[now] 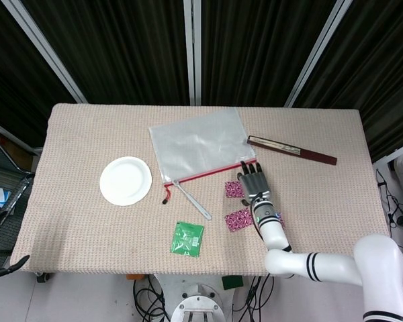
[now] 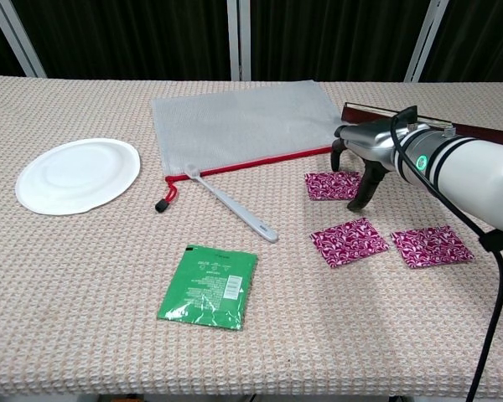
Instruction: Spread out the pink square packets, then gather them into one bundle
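Pink square packets lie apart, three on the woven table with bare cloth around them. The right hand hovers above the farthest packet, fingers apart, thumb tip touching it.

Round white paper plate at left of a beige woven tablecloth, clear mesh zip pouch with red zipper at centre, white toothbrush just below it, green foil sachet nearer the front edge, dark brown closed folding fan at right.
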Robot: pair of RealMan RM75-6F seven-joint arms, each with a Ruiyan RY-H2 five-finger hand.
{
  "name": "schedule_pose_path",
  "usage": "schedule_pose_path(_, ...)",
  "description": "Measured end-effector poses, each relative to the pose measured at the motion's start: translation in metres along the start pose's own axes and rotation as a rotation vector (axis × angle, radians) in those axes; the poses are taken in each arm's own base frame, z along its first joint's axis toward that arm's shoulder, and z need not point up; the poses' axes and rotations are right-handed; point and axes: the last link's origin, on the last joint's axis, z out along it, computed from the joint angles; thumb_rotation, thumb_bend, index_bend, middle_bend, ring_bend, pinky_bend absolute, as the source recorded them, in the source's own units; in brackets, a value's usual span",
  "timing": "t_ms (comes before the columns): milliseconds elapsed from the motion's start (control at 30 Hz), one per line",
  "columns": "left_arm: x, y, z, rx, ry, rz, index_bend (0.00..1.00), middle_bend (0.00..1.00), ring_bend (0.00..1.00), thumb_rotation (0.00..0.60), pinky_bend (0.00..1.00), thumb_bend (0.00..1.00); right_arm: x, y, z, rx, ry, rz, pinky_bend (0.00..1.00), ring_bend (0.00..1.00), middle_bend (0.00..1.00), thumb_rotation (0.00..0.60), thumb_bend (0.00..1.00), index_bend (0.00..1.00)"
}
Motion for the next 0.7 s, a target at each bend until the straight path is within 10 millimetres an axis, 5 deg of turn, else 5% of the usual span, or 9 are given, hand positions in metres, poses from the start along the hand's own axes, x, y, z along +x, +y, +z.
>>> schedule_pose_path(433, 0.000, 0.002, 0.001, -0.004, -0.008, 0.005, 0.05, 0.03, 0.00, 0.297, 0.18, 0.09, 0.007, 0.004, -0.003, -0.002, 0.031, 0.021, 0.00, 0.00, 0.00, 0.600, 0.48, 0.48)
schedule_pose_path(700, -0.001, 0.004, 0.001, -0.006, -0.013, 0.010, 0.05, 0.03, 0.00, 0.299, 0.18, 0.09, 0.022, 0.015, -0.023, 0.038, 0.060, 0.034, 0.00, 0.00, 0.00, 0.600, 0.48, 0.49)
